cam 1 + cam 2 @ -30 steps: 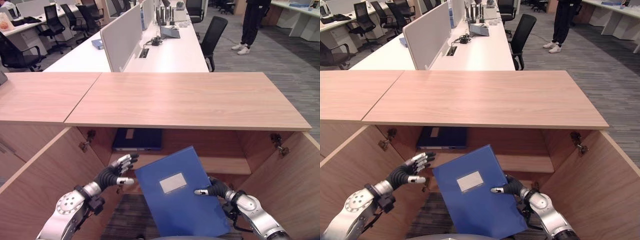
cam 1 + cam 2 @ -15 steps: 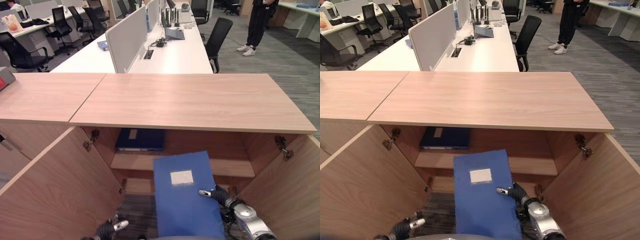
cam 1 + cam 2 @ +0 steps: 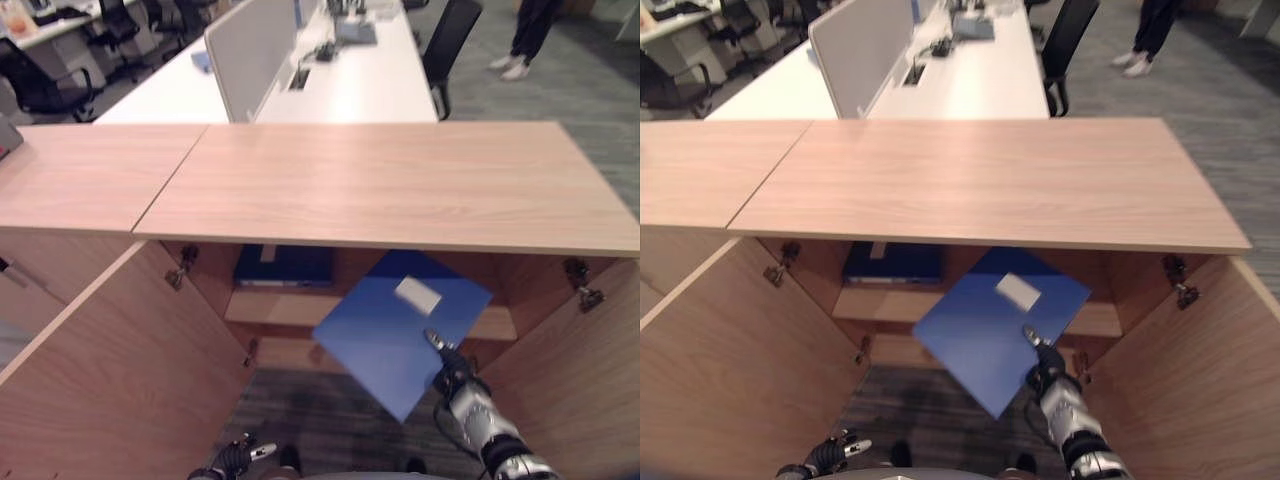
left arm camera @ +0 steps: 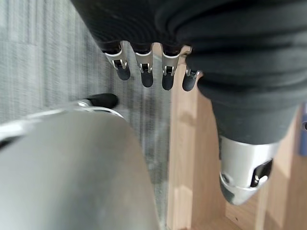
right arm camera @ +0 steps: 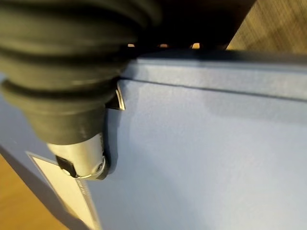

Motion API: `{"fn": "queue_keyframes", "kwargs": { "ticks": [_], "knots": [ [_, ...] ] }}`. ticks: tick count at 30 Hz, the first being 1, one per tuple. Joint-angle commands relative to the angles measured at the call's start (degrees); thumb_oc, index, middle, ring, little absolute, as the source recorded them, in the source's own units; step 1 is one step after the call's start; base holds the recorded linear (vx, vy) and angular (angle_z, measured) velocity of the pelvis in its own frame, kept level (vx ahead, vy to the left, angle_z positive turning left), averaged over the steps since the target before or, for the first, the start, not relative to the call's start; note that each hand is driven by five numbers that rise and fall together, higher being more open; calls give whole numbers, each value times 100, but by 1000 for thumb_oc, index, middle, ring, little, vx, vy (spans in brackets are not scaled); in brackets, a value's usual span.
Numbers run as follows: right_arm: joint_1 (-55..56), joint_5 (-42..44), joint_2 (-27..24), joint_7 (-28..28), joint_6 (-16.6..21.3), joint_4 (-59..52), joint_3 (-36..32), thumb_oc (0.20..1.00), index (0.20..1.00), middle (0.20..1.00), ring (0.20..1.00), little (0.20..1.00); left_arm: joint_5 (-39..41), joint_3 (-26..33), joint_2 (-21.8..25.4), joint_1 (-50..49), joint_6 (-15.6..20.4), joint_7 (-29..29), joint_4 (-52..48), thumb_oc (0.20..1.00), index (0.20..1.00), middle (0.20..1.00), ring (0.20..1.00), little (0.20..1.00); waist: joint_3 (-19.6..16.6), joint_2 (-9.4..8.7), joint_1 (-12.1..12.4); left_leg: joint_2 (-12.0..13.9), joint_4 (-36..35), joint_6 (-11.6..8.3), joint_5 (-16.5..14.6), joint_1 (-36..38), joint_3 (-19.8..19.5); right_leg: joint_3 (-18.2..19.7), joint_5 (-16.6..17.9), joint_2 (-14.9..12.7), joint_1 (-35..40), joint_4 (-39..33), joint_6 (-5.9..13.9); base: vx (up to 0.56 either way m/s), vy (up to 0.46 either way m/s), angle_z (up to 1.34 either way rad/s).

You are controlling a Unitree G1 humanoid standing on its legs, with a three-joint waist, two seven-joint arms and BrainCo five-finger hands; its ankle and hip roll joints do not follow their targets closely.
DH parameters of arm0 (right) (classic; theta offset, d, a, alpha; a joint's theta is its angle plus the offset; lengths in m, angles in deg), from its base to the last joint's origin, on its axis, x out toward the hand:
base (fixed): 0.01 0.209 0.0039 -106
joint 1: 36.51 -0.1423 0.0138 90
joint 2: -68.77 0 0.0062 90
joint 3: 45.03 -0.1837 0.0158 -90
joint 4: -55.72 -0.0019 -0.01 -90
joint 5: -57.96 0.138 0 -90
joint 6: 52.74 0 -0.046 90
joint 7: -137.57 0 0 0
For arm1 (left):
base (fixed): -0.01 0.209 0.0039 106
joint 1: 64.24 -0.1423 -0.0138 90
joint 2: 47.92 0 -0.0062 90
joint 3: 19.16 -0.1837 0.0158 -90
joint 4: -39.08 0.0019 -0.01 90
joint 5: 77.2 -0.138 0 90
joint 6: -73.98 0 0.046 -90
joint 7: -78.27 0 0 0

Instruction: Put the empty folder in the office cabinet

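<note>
A blue folder (image 3: 395,325) with a white label is tilted, its far corner reaching under the cabinet's wooden top (image 3: 390,180) towards the inner shelf (image 3: 270,305). My right hand (image 3: 447,365) grips its near right edge, the thumb (image 5: 81,153) pressed on the cover. The folder (image 3: 995,320) hangs above the carpet in front of the open cabinet. My left hand (image 3: 235,458) is low at the bottom edge, fingers (image 4: 144,72) relaxed and holding nothing.
A dark blue folder (image 3: 285,265) lies on the shelf at the left. Both cabinet doors (image 3: 110,350) stand open to either side. Beyond the top are white desks (image 3: 330,85), office chairs and a person's legs (image 3: 525,40).
The folder has swung up and forward, its far corner now under the cabinet top, rotated to the right. My right hand went with it. The camera tipped downward.
</note>
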Motion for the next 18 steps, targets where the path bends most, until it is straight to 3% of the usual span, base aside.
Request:
{"fn": "queue_keyframes", "kwargs": {
  "ticks": [1, 4, 7, 18],
  "knots": [
    [-1020, 688, 204, -75, 599, -1, -347, 200, 200, 200, 200, 200, -54, -110, 272, 518, 198, 72, -101, 1000, 1000, 1000, 1000, 1000, 566, -52, 239, -159, 74, 19, -858, 322, -211, 58, -692, -11, -341, 744, 52, -100, 6, 1],
    [-1690, 1302, 32, -356, 851, 398, -793, 200, 200, 200, 200, 200, 118, -225, 328, 593, 227, 169, -191, 1000, 1000, 1000, 1000, 1000, 704, 76, 320, -172, 87, 15, -781, 122, -260, 28, -700, -35, -536, 834, 50, -86, 3, 13],
    [-2645, 1922, -481, -594, 1069, 1132, -1338, 200, 200, 200, 200, 200, 320, -452, 450, 729, 272, 183, -428, 1000, 1000, 1000, 1000, 1000, 858, 260, 447, -198, 102, -12, -687, -165, -337, -39, -716, -74, -794, 922, 57, -84, 6, 13],
    [-4274, 2678, -1426, -1038, 1493, 1748, -1682, 200, 200, 200, 200, 200, 491, -850, 648, 967, 367, 278, -656, 1000, 1000, 1000, 1000, 1000, 1060, 476, 671, -173, 139, -62, -503, -795, -456, -104, -722, -170, -1412, 1157, 69, -48, -4, 7]
  ]
}}
